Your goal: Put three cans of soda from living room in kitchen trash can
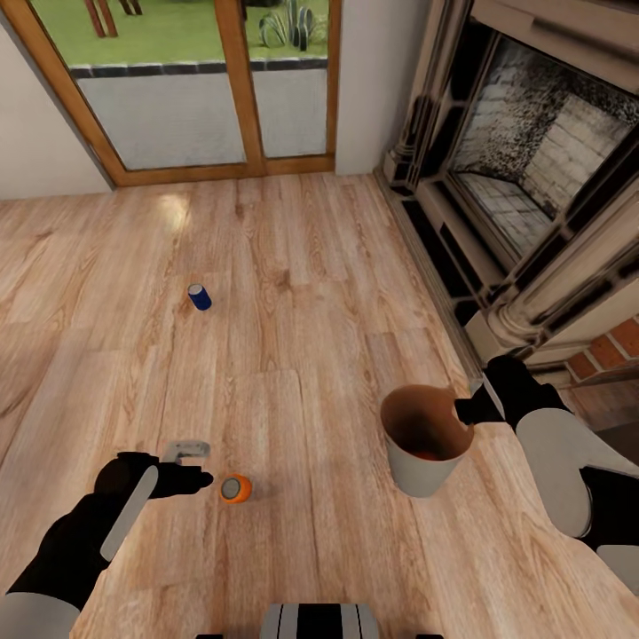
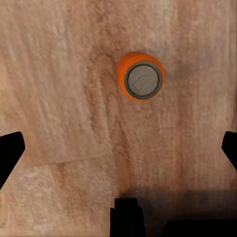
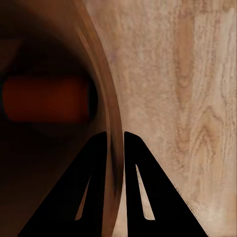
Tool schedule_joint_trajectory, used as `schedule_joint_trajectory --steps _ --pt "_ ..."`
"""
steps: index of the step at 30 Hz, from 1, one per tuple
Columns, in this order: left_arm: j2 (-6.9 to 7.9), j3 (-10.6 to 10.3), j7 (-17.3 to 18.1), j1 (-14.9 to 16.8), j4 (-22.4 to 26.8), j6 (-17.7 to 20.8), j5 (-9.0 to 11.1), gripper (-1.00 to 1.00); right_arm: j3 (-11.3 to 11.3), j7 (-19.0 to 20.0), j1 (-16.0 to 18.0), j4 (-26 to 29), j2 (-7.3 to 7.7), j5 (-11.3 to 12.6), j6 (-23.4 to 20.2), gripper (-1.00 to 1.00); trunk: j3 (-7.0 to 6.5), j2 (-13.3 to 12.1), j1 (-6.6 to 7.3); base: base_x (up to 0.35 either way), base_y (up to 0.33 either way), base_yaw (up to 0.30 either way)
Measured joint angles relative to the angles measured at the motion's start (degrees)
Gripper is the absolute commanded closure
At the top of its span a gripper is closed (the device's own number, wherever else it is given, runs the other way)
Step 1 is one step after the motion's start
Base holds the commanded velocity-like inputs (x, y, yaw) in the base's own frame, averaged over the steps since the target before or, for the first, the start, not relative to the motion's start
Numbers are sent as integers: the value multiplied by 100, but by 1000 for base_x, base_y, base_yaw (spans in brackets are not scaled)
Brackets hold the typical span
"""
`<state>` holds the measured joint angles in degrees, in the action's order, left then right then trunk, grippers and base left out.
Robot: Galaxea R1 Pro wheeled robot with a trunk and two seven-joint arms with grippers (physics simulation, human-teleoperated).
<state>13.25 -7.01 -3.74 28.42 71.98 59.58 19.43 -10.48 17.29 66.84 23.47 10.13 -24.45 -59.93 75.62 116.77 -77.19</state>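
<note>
I'm looking down at the light wood plank floor [image 1: 311, 293] of the living room, with the wood-framed glass doors [image 1: 204, 89] at the far side and the fireplace [image 1: 524, 169] along the right, a strip of red brick [image 1: 612, 348] beneath it.

The tash can [image 1: 426, 466] hangs upright above the planks at my right, pale outside, orange-brown inside. My right gripper [image 1: 468, 410] is clamped on its rim: through the right wrist camera the two dark fingers [image 3: 143, 187] sit close together with the bin wall [image 3: 106, 118] pinched between them, one inside and one outside. Down in the bin lies an orange can on its side [image 3: 47, 98], dim in the shadow.

My left gripper [image 1: 197, 466] hovers over the floor at my left, spread wide and holding nothing; in the left wrist camera its fingertips [image 2: 10, 150] show only at the two edges of the picture. A second orange can [image 1: 235, 488] stands upright on the floor, grey top facing me, just beside that gripper on the side toward the bin. From the wrist it sits forward of the open fingers [image 2: 140, 76], not between them, with bare floor all round it.

The dark blue can [image 1: 200, 296] stands well apart, farther out on the planks toward the doors, away from both grippers.
</note>
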Motion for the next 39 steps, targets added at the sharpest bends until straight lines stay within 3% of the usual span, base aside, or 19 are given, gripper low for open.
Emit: schedule_joint_trajectory --steps 9,27,39 --pt "-79 14 -10 -3 -48 -7 -1 -100 -6 -12 2 1 -56 -79 8 100 0 0 0 76 0 0" --pt "-86 15 -18 -3 -46 -17 -2 -100 -6 -6 0 2 -63 -30 4 100 0 0 0 204 0 0" --pt "-86 17 -17 -3 -34 -17 1 -100 2 -6 1 -1 -58 -28 3 100 0 0 0 39 0 0"
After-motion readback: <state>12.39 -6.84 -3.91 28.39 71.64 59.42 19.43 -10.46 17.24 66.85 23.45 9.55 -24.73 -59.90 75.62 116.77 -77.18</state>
